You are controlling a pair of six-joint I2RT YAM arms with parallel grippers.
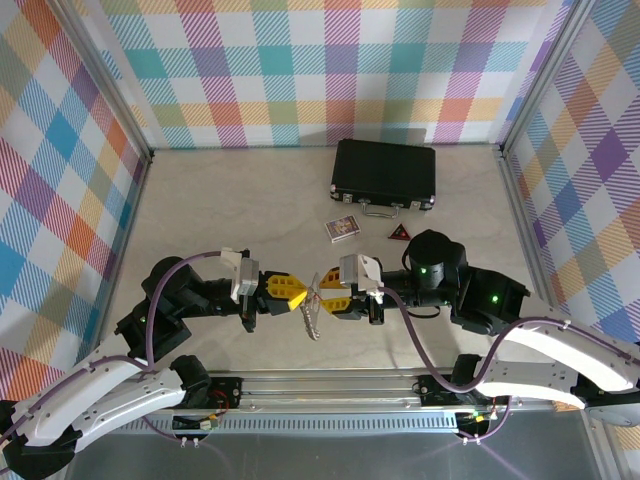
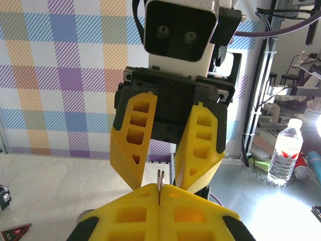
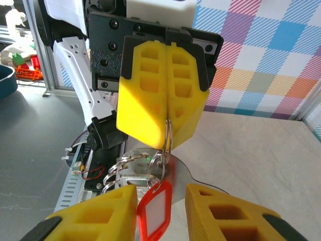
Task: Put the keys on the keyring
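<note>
My left gripper (image 2: 159, 193) is shut on the thin silver keyring (image 2: 160, 179), which stands edge-on out of its yellow fingertips. In the right wrist view the keyring (image 3: 168, 138) hangs from those closed fingers, and the keys (image 3: 135, 170), with a bright red tag (image 3: 155, 213), dangle below it. My right gripper (image 3: 160, 201) is open, its fingers on either side of the red tag, and a gap shows on the right side. From above, the left gripper (image 1: 298, 293) and right gripper (image 1: 325, 295) meet tip to tip near the table's front, the keyring (image 1: 314, 318) hanging between them.
A black case (image 1: 385, 172) lies at the back of the table. A small printed card box (image 1: 343, 228) and a dark red triangular piece (image 1: 400, 233) sit in front of it. Plaid walls close in three sides, and a metal rail runs along the front edge.
</note>
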